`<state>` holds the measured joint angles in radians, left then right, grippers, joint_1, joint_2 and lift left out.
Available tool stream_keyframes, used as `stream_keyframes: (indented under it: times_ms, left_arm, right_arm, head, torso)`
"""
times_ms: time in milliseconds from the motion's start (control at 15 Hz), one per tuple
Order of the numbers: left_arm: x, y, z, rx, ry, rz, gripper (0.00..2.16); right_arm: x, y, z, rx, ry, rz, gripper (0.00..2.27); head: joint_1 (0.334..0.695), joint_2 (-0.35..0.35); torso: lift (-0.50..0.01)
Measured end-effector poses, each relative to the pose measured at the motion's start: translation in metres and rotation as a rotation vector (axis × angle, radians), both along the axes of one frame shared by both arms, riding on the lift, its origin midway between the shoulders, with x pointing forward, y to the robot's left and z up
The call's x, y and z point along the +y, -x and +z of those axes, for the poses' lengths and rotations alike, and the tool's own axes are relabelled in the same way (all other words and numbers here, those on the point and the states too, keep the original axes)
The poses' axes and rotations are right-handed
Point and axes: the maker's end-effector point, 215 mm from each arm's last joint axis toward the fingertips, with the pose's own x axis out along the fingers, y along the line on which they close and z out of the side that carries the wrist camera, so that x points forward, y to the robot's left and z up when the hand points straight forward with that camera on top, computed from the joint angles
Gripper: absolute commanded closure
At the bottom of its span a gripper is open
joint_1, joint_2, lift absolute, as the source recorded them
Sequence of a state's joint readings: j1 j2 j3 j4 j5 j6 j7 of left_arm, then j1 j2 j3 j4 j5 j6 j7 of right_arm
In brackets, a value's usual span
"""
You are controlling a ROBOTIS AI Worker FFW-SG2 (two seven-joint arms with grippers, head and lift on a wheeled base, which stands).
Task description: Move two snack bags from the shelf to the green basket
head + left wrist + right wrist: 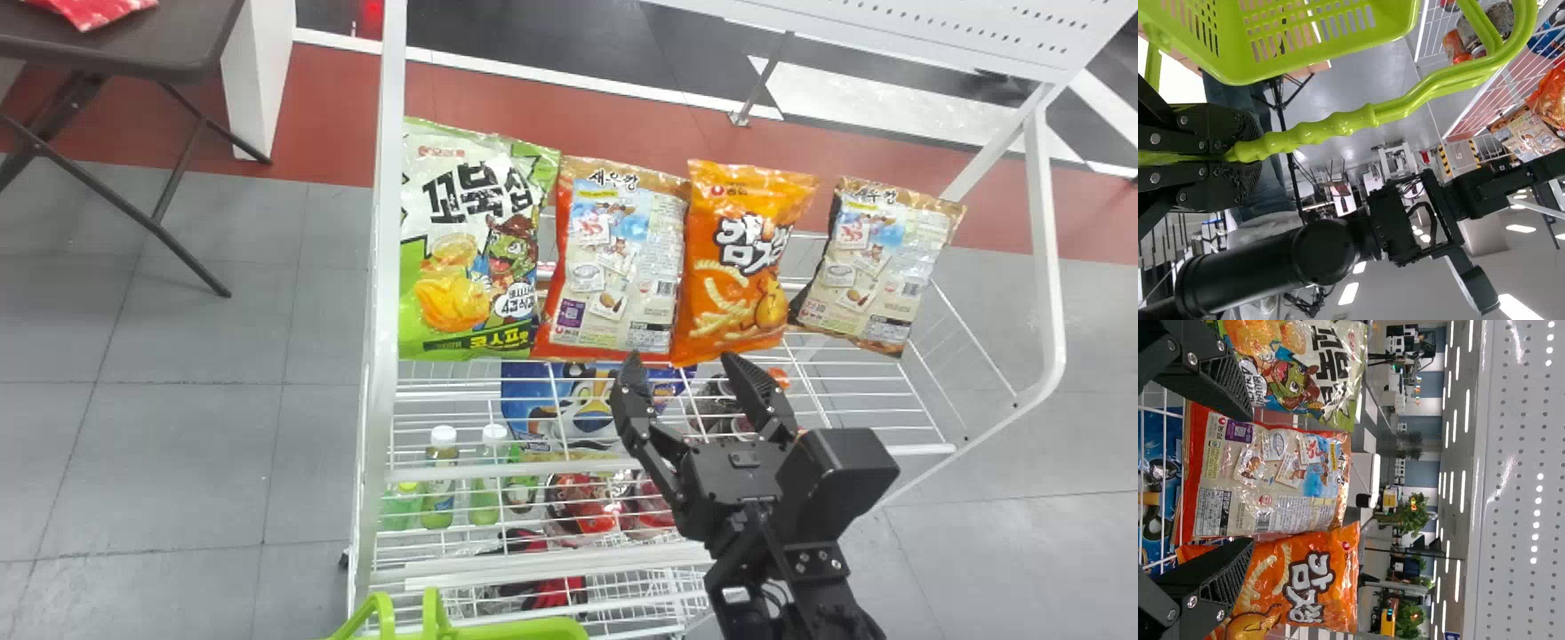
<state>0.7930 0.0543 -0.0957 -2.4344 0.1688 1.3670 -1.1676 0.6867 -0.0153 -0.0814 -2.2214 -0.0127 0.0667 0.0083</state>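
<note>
Four snack bags stand in a row on the top shelf: a green and white bag (471,249), a red-edged bag with its printed back showing (613,258), an orange bag (742,262) and a brown bag (876,267). My right gripper (680,369) is open just in front of the red-edged and orange bags. In the right wrist view the right gripper (1248,480) spans the red-edged bag (1271,477), nothing held. In the left wrist view my left gripper (1248,150) is shut on the handle of the green basket (1298,40); the basket's rim (516,629) shows at the head view's bottom edge.
White wire shelves (462,467) below carry bottles (440,480) and more packages. A white side frame (382,293) rises left of the bags, and another post (1049,267) stands at the right. A dark folding table (151,49) is at the far left.
</note>
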Motion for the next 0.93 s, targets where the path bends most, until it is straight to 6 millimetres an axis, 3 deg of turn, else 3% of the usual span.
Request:
stream_keyframes:
  times_ms: [267, 933]
  left_arm:
    - [-0.001, 0.003, -0.004, 0.011, -0.014, -0.008, 2.15]
    - [0.0, 0.012, -0.015, 0.048, -0.062, -0.023, 2.15]
  right_arm:
    - [-0.022, -0.027, 0.0, -0.026, -0.025, -0.024, 0.19]
    - [-0.042, -0.118, -0.012, -0.005, -0.069, -0.015, 0.19]
  head:
    - [0.695, -0.35]
    - [0.695, -0.35]
  torso:
    - [-0.014]
    - [-0.014]
